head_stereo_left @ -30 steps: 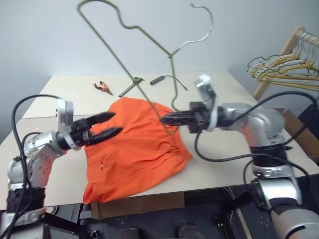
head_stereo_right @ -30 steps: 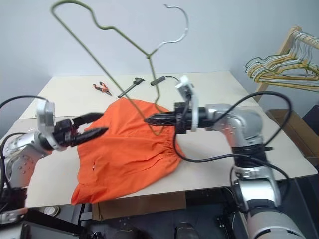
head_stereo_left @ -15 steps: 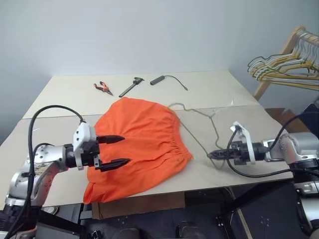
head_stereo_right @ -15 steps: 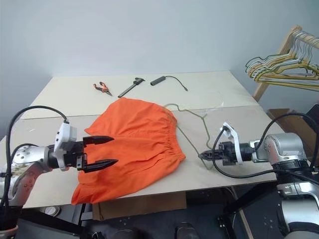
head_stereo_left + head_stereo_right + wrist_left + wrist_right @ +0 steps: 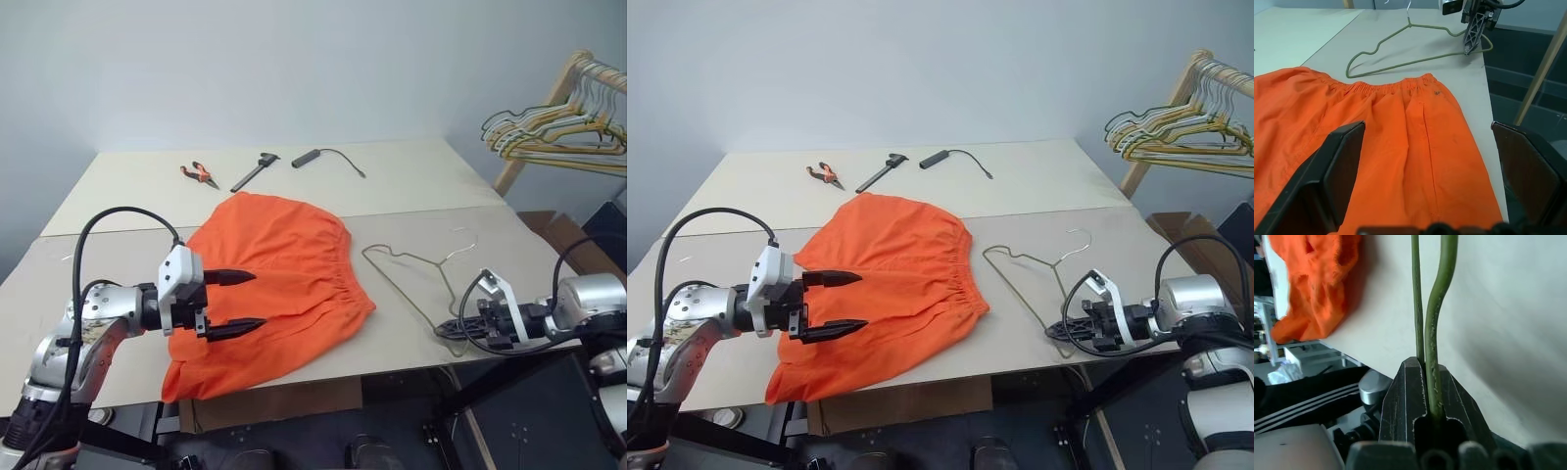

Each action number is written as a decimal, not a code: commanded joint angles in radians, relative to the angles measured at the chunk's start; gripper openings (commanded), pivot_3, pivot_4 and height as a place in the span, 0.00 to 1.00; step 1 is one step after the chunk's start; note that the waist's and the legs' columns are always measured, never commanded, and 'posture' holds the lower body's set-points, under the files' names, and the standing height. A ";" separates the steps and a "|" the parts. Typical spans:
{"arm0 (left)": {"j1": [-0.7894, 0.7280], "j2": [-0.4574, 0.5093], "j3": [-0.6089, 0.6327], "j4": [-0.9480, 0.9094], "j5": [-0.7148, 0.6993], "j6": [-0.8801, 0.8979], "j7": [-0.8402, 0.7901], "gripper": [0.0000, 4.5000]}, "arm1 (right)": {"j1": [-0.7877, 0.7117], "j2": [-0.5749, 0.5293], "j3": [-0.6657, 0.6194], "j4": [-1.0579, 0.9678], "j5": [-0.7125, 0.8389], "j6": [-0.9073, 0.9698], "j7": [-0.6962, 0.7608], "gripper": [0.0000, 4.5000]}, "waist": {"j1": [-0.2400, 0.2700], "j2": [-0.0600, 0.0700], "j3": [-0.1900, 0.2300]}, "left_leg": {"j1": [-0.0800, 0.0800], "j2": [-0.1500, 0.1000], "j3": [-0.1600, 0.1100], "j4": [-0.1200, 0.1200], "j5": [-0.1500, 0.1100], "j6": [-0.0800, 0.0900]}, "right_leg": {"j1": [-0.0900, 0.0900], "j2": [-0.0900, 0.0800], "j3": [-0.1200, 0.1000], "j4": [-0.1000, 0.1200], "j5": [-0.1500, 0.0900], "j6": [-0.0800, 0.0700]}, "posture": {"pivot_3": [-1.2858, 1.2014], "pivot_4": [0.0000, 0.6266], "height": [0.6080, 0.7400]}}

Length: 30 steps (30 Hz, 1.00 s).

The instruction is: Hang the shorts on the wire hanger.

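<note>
Right gripper [image 5: 1058, 331] clamped on hanger [image 5: 1024, 262], seemingly flat on tabletop [image 5: 1038, 186]; left gripper [image 5: 844, 303] jaws apart over shorts [image 5: 892, 269].

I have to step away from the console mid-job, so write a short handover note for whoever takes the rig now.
Right gripper: shut on the wire hanger at its corner by the table's near edge; the hanger lies flat on the table, beside the waistband.
Left gripper: open, empty, hovering over the shorts.
The shorts lie spread flat on the table.
Done: hanger in grip.
Left: nothing hung yet; grasp the shorts and get them onto the hanger.
</note>
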 commanded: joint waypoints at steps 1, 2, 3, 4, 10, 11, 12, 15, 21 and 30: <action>0.008 0.003 0.011 -0.023 0.004 -0.017 0.008 1.00 | -0.031 0.001 0.028 -0.030 -0.011 -0.010 0.066 0.00 | 0.004 0.000 0.000 | 0.000 0.000 0.000 0.000 0.000 0.000 | 0.000 0.000 0.000 0.000 0.000 0.000 | 0.53 0.00 1.00; 0.015 0.004 0.012 -0.026 0.007 -0.019 0.010 1.00 | -0.031 0.004 0.029 -0.031 -0.008 -0.004 0.073 0.00 | 0.005 0.000 0.000 | 0.000 0.000 0.000 0.000 0.000 0.000 | 0.000 0.000 0.000 0.000 0.000 0.000 | 0.53 0.00 1.00; 0.022 0.006 0.012 -0.028 0.010 -0.021 0.012 1.00 | -0.030 0.005 0.032 -0.032 -0.010 -0.003 0.079 0.00 | 0.006 0.000 0.000 | -0.001 0.000 0.000 0.000 0.000 0.000 | 0.000 0.000 0.000 0.000 0.000 0.000 | 0.53 0.00 1.00; 0.027 0.007 0.012 -0.030 0.012 -0.023 0.013 1.00 | -0.031 0.006 0.032 -0.030 -0.013 -0.002 0.083 0.00 | 0.006 0.000 0.000 | -0.001 0.000 0.000 0.000 0.000 0.000 | 0.000 0.000 0.000 0.000 0.000 0.000 | 0.53 0.00 1.00; 0.044 0.002 0.013 -0.038 0.013 -0.025 0.018 1.00 | -0.030 0.016 0.031 -0.016 -0.029 -0.017 0.101 0.00 | 0.009 0.000 0.000 | -0.001 0.000 0.000 0.000 0.000 0.000 | 0.000 0.000 0.000 0.000 0.000 0.000 | 0.53 0.00 1.00; 0.042 0.001 0.012 -0.036 0.015 -0.026 0.019 1.00 | -0.032 0.019 0.024 -0.010 -0.028 -0.014 0.099 0.00 | 0.009 0.000 0.000 | -0.001 0.000 0.000 0.000 0.000 0.000 | 0.000 0.000 0.000 0.000 0.000 0.000 | 0.53 0.00 1.00; 0.039 0.000 0.010 -0.033 0.016 -0.026 0.020 1.00 | -0.032 0.018 0.020 -0.010 -0.028 -0.015 0.102 0.00 | 0.009 0.000 0.000 | -0.001 0.000 0.000 0.000 0.000 0.000 | -0.001 0.000 0.000 0.000 0.000 0.000 | 0.53 0.00 1.00; 0.031 -0.002 0.005 -0.026 0.019 -0.031 0.019 1.00 | -0.029 0.016 0.004 -0.015 -0.018 -0.020 0.112 0.00 | 0.009 0.000 0.000 | -0.001 0.000 0.000 0.000 0.000 0.000 | 0.000 0.000 0.000 0.000 0.000 0.000 | 0.53 0.00 1.00; 0.025 -0.006 -0.010 -0.014 0.033 -0.042 0.015 1.00 | 0.008 -0.001 -0.001 -0.094 0.014 -0.028 0.163 0.00 | 0.009 0.000 0.000 | 0.000 0.000 0.000 0.000 0.000 0.000 | 0.000 0.000 0.000 0.001 0.000 0.000 | 0.53 0.00 1.00; 0.028 -0.013 -0.025 -0.012 0.051 -0.054 0.020 1.00 | -0.063 0.066 0.072 -0.062 -0.029 -0.049 0.218 0.00 | 0.006 0.000 0.000 | 0.000 0.000 0.000 0.001 0.000 0.000 | 0.000 0.000 0.000 0.002 0.000 0.000 | 0.54 0.00 1.00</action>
